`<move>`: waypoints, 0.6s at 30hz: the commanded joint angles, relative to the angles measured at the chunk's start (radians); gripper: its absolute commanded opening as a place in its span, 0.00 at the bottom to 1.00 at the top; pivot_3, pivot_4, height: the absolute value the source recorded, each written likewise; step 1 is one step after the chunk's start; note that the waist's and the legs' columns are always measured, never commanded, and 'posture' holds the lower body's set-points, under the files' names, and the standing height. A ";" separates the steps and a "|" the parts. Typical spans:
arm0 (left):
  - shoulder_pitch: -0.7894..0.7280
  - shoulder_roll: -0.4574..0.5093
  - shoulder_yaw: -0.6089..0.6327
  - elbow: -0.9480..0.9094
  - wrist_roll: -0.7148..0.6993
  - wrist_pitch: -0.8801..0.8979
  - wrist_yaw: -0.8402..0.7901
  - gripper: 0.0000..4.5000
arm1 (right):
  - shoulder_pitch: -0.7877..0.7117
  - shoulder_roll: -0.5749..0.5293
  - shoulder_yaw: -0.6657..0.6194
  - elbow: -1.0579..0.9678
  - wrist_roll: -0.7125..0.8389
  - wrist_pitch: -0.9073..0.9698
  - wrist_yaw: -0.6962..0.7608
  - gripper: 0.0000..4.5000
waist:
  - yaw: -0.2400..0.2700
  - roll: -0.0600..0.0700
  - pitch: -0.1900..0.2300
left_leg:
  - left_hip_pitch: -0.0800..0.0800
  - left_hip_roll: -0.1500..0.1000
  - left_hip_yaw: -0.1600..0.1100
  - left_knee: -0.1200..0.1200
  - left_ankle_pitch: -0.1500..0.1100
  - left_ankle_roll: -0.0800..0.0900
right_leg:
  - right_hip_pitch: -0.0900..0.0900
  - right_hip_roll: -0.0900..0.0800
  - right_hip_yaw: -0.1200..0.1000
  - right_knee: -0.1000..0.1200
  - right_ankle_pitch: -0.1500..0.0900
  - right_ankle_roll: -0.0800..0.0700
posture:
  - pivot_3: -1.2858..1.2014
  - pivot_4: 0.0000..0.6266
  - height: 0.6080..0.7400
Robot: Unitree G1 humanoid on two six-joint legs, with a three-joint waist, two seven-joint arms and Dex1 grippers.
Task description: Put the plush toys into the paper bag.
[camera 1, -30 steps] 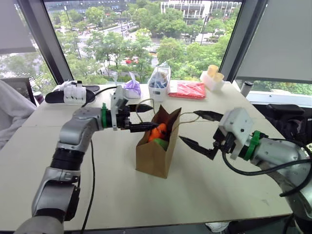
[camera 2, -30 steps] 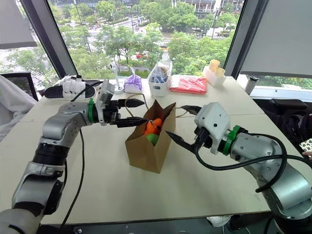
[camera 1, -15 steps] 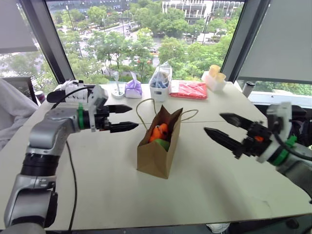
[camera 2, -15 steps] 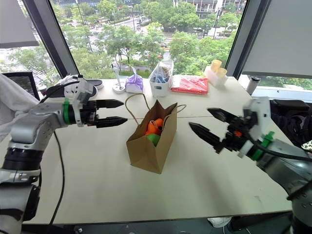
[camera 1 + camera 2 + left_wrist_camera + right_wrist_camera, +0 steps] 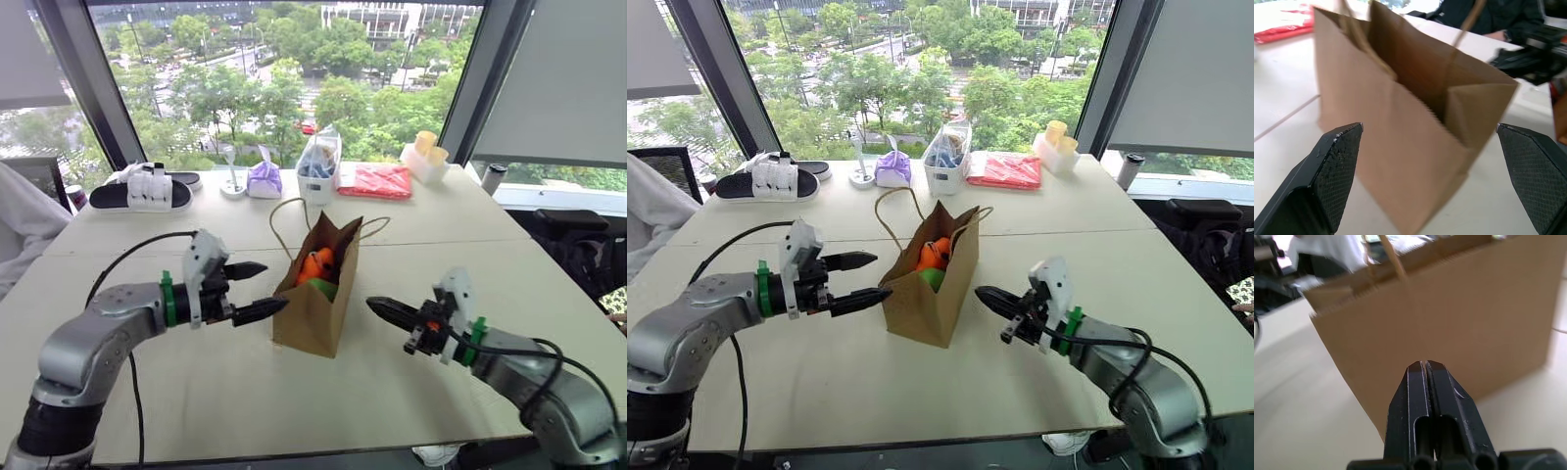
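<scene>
The brown paper bag [image 5: 315,304] stands upright in the middle of the table with its thin loop handles up. Inside its open top sit the plush toys: an orange one [image 5: 315,264] and below it a green one [image 5: 326,287]. My left gripper [image 5: 253,290] is open just left of the bag, its two black fingers [image 5: 1334,161] spread wide, nothing between them. My right gripper [image 5: 377,307] is shut and empty, low over the table just right of the bag, pointing at its side [image 5: 1449,328].
Along the window edge stand a purple pouch [image 5: 265,179], a clear plastic bag of items [image 5: 319,162], a red packet [image 5: 377,181], yellow cups [image 5: 427,152] and a pair of black-soled sandals with white straps [image 5: 142,191]. A light cloth over a chair shows at far left.
Both arms have dropped lower and drawn in beside the bag. The right gripper, open before, has shut. The left gripper stays open.
</scene>
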 commanded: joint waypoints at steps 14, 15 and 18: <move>0.068 -0.083 -0.120 -0.095 0.002 -0.050 0.150 1.00 | -0.139 0.072 0.125 0.008 0.013 0.011 0.078 0.00 | 0.001 0.000 0.000 | 0.000 0.000 0.000 0.000 0.000 0.000 | 0.001 0.000 0.000 -0.002 0.000 -0.001 | 0.52 0.24 1.00; 0.060 -0.091 -0.136 -0.092 0.007 -0.056 0.150 1.00 | -0.144 0.078 0.137 0.011 0.007 0.009 0.081 0.00 | 0.000 0.000 0.000 | 0.000 0.000 0.000 0.000 0.000 0.000 | 0.001 0.000 0.000 -0.002 0.000 -0.001 | 0.52 0.24 1.00; 0.056 -0.104 -0.163 -0.097 0.012 -0.067 0.150 1.00 | -0.153 0.094 0.161 0.017 -0.004 0.003 0.082 0.00 | -0.002 0.000 0.000 | 0.000 0.000 0.000 -0.001 0.000 0.000 | 0.001 0.000 0.000 -0.002 0.000 -0.001 | 0.52 0.24 1.00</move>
